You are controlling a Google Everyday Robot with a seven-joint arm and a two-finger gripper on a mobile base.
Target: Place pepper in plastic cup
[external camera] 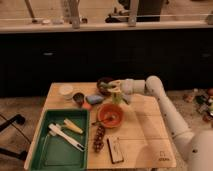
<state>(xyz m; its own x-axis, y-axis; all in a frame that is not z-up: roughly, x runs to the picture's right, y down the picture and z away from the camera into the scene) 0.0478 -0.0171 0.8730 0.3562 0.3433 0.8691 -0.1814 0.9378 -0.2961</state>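
White arm reaching leftward from lower right, elbow raised, end effector (pixel 114 89) at far end

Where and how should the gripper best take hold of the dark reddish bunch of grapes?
Probably across the middle of the dark reddish bunch of grapes, from above: it lies flat and elongated on the wooden table, between the green tray and small dark box. The gripper is over the pale yellow-green plastic cup.

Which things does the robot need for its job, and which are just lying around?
For the job:
pale yellow-green plastic cup
gripper, above that cup

Lying about:
orange bowl
dark reddish grapes
green tray
white round cup
small dark metal cup

The pepper is in the gripper.
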